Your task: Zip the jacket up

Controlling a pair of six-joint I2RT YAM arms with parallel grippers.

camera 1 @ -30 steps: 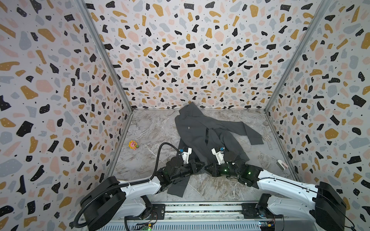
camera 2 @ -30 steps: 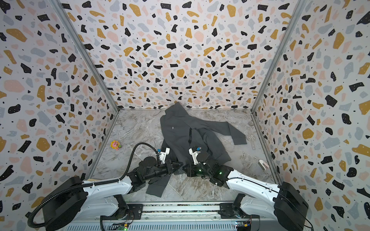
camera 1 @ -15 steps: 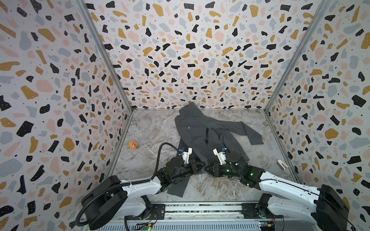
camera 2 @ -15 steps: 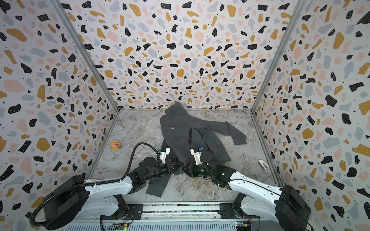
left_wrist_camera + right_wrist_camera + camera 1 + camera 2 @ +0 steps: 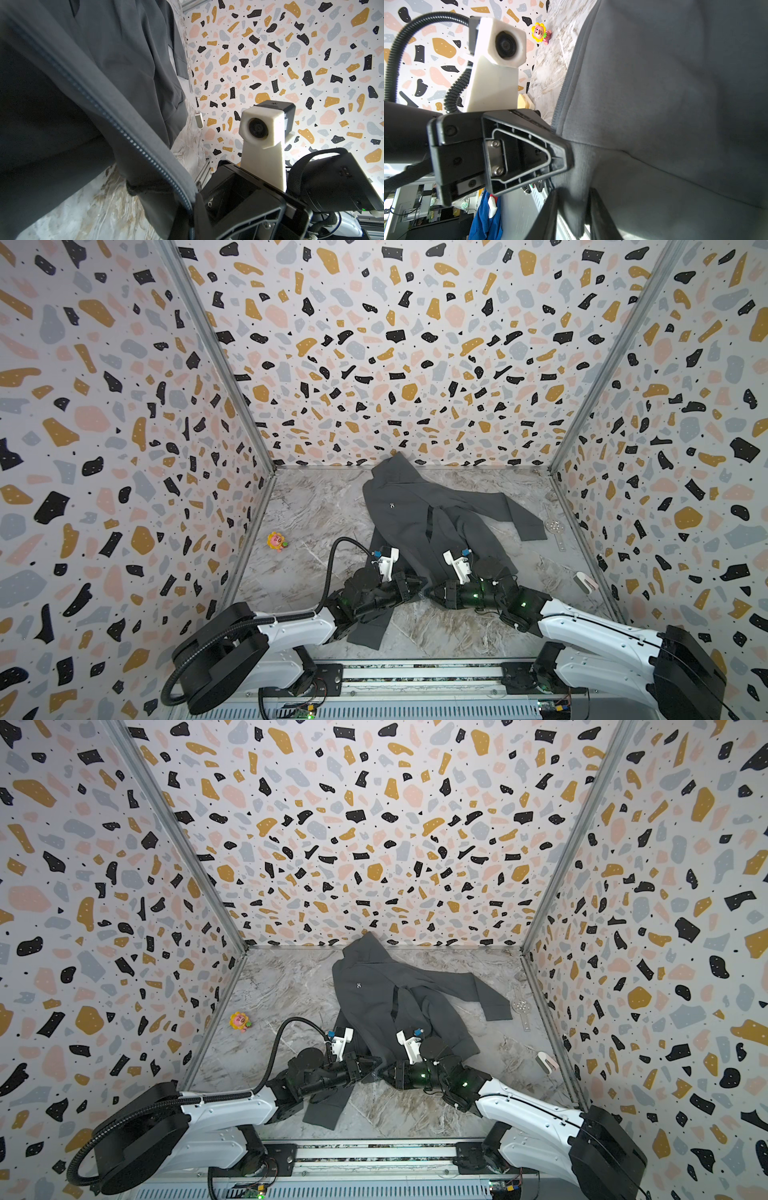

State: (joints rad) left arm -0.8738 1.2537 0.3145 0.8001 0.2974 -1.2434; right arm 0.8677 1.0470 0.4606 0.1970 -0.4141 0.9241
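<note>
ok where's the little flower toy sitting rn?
In both top views the flower toy lies on the marble floor near the left wall, left of the jacket and apart from it.

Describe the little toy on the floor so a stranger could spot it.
On the marble floor, look near the foot of the left wall, left of the dark jacket. The toy lies there alone: a pink face ringed with yellow petals, the only vividly coloured thing there.

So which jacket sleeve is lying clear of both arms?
The outstretched sleeve, reaching toward the right wall; the other sleeve runs toward the front rail, passing under the left arm.
</note>
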